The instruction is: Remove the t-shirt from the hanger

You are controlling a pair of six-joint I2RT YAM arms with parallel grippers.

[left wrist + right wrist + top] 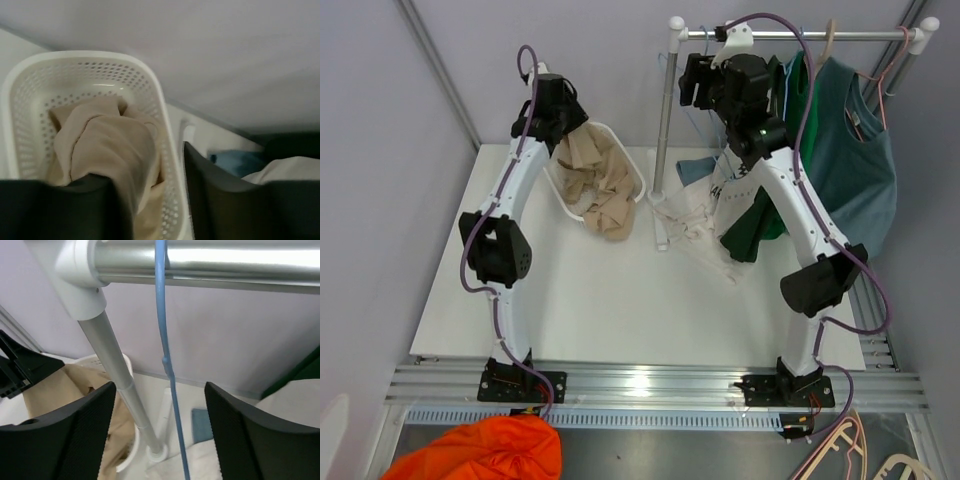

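A white t-shirt (pixel 705 215) is below an empty thin blue hanger (pixel 167 370), sagging onto the table by the rack post (pixel 665 130). The hanger's hook is over the metal rail (pixel 200 262). My right gripper (pixel 695 80) is up at the rail's left end. It is open (pixel 160 440), with the blue hanger wire running between its fingers untouched. My left gripper (pixel 560 120) is over the white basket (pixel 635 175). It is open (pixel 157 200), with beige cloth (pixel 110 145) draped against one finger and lying in the basket.
A dark green shirt (pixel 760 215) and a teal tank top (pixel 855 160) hang further right on the rail. A light-blue cloth (pixel 695 170) lies behind the t-shirt. An orange cloth (pixel 490 450) and spare hangers (pixel 850 450) lie below the table's near edge.
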